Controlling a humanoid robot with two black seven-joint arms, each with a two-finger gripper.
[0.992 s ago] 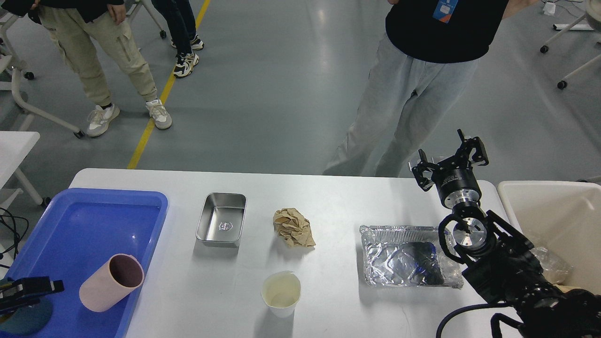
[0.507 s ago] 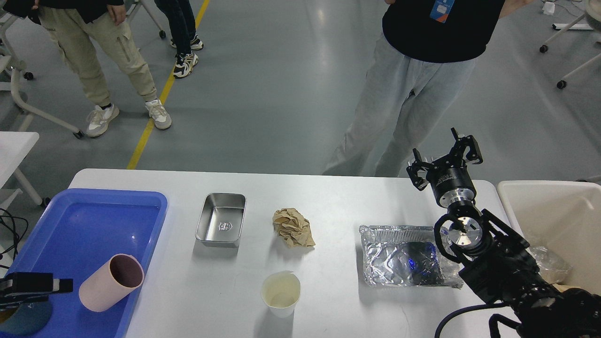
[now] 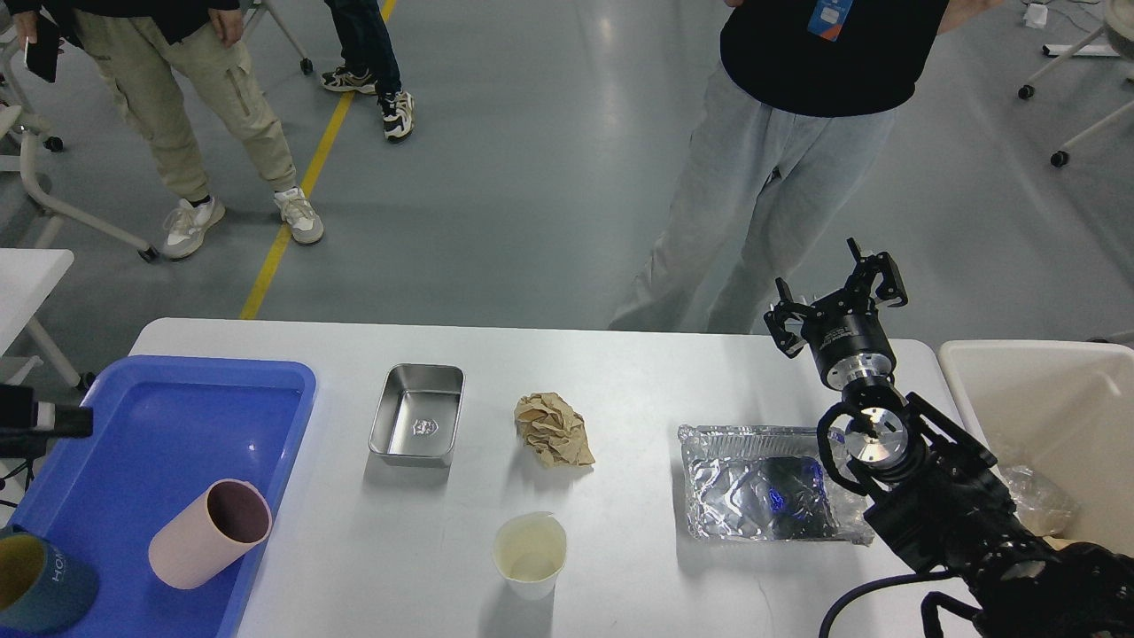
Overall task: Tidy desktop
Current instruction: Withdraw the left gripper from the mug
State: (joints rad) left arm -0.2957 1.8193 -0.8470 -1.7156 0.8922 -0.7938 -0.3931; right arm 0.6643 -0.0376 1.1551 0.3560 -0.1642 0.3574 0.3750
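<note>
The right gripper [image 3: 834,294] hung with its jaws apart and empty above the far right edge of the bench [image 3: 638,549]. Just below it lay a foil tray [image 3: 762,483]. Farther left sat crumpled brown paper [image 3: 554,430], a paper cup [image 3: 530,554] and a steel tin [image 3: 418,414]. The left gripper [image 3: 44,419] barely showed; its jaws could not be told.

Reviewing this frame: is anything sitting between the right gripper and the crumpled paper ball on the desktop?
Nothing visible. The right gripper hangs open above the desktop's far right edge; the paper ball lies to its left across bare tabletop. The foil tray sits nearer the robot, off that line.
</note>
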